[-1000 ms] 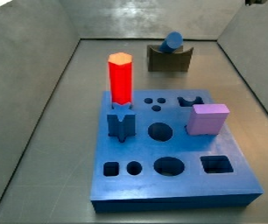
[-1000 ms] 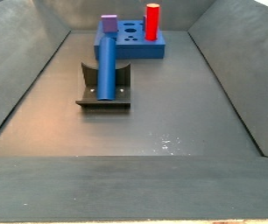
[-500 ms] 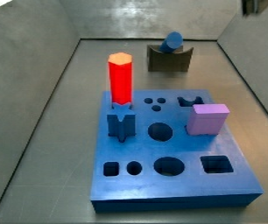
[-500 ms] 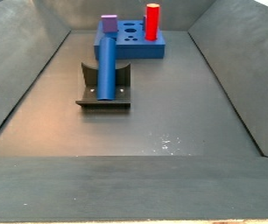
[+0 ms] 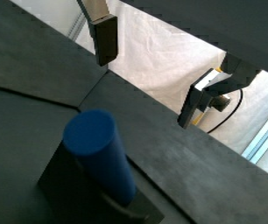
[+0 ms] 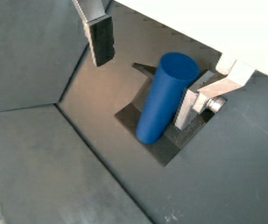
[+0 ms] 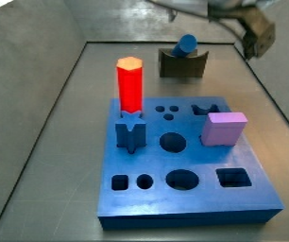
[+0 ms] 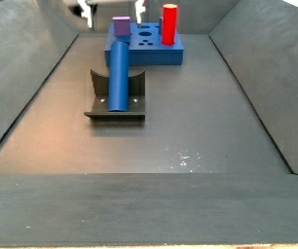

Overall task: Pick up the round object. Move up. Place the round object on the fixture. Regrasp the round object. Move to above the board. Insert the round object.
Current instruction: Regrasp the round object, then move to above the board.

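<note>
The round object (image 8: 118, 70) is a long dark blue cylinder lying in the notch of the fixture (image 8: 114, 105); in a side view only its round end (image 7: 186, 43) shows above the fixture (image 7: 182, 64). My gripper (image 7: 223, 19) hangs open above and apart from it, with nothing between its fingers (image 8: 82, 11). Both wrist views look down past the spread fingers (image 6: 99, 42) at the round object (image 6: 165, 96) (image 5: 100, 156), and the gripper (image 6: 148, 74) (image 5: 148, 72) touches nothing. The blue board (image 7: 185, 165) (image 8: 145, 49) has many shaped holes.
On the board stand a red hexagonal peg (image 7: 129, 85), a short dark blue star peg (image 7: 129, 135) and a pink rectangular block. Grey walls (image 7: 46, 104) slope up around the bin floor (image 8: 178, 136).
My gripper has come down into both side views from the top edge. The round object, the fixture and the board's pieces have not moved.
</note>
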You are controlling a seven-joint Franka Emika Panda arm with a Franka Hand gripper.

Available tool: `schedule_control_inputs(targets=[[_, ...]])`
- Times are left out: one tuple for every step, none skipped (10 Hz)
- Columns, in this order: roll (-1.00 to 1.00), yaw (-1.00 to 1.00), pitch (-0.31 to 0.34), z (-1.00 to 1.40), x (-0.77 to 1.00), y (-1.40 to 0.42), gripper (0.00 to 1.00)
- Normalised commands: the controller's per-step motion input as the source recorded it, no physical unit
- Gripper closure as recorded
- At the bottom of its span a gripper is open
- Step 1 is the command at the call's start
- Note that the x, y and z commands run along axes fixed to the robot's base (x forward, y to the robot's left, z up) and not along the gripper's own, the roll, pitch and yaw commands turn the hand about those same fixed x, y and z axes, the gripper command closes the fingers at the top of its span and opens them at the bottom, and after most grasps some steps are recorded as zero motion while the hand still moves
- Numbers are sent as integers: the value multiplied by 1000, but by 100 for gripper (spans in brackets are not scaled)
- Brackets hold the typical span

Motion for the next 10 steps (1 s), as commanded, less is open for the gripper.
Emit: schedule_control_inputs(targets=[[74,10,-64,-1000,110,7,0],[73,-2,-48,-985,119,6,0],[68,-5,-25,-767,110,-4,0],[68,-5,-5,-609,100,-6,0],[71,5,11,-408,97,-9,0],[71,16,23,-267,89,-10,0],[71,28,23,-173,89,-11,0],[0,0,0,0,0,0,100],[17,178,-70,1000,366,117,100],[13,173,-69,1000,366,116,100]])
